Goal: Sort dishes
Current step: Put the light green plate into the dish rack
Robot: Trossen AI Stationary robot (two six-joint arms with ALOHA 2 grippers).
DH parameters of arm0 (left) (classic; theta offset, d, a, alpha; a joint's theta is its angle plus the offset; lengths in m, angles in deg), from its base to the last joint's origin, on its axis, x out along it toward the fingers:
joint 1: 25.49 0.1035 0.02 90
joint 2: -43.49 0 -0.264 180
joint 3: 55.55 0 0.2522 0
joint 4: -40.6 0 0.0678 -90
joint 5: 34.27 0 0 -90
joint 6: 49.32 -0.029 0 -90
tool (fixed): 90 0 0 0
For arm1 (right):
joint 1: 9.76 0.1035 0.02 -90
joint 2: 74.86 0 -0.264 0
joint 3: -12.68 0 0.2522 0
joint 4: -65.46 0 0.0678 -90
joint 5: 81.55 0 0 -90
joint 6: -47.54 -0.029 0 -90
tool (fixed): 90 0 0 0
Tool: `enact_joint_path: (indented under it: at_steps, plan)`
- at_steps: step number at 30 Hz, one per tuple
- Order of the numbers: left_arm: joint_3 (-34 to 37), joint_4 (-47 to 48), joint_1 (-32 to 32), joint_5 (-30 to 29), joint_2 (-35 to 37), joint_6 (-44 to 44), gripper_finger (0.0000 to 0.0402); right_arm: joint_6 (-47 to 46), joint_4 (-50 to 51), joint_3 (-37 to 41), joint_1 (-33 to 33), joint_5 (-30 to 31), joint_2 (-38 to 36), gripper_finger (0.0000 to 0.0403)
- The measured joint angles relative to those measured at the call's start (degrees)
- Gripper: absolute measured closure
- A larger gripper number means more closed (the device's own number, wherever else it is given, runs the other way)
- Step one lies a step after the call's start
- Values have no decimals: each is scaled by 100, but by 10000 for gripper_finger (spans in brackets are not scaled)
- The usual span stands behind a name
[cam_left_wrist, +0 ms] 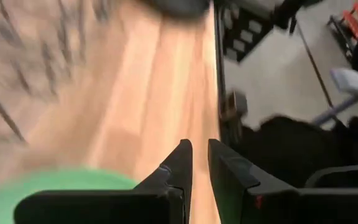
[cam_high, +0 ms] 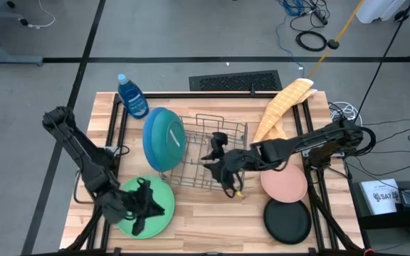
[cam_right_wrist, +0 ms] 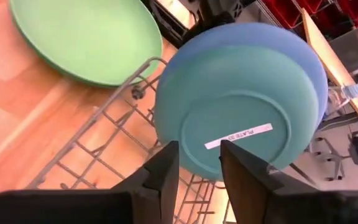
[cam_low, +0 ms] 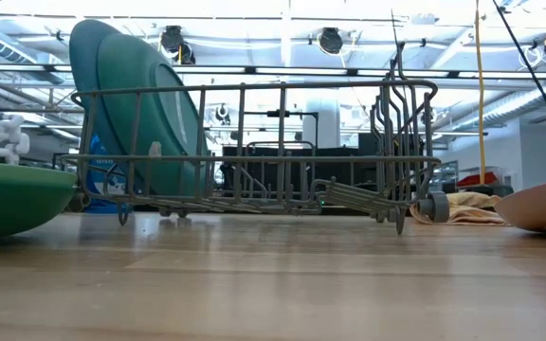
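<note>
Teal plate (cam_right_wrist: 241, 115) upright in rack (cam_high: 208, 153), just ahead of parted, empty right gripper (cam_right_wrist: 199, 163); left gripper (cam_high: 142, 206) over green plate (cam_high: 148, 217), grip unclear

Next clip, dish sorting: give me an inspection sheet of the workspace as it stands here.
Surface: wooden table.
Job's things: teal plate and blue plate upright in the wire rack; green plate, pink plate, black plate flat on the table.
Clutter: soap bottle, yellow cloth.
Grippers: left gripper over the green plate, narrow gap, empty; right gripper open over the rack, facing the teal plate.
Cables: coils on the floor.
Surroundings: floor vent, white box.
</note>
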Motion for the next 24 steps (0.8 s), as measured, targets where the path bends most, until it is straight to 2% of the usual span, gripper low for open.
enact_joint_path:
  at_steps: [6,11,15,24]
  plan:
    - [-3,13,2,917,-880,1355,350,16,192,0,274,453,-276,297]
    - [-1,-90,2,1545,-1530,1937,350,-43,192,0,447,596,-395,302]
    - [-1,-206,2,1649,-1751,2125,350,-2,188,0,556,596,-395,303]
    - [-1,-235,4,1817,-1753,2186,350,-44,167,0,617,605,-395,303]
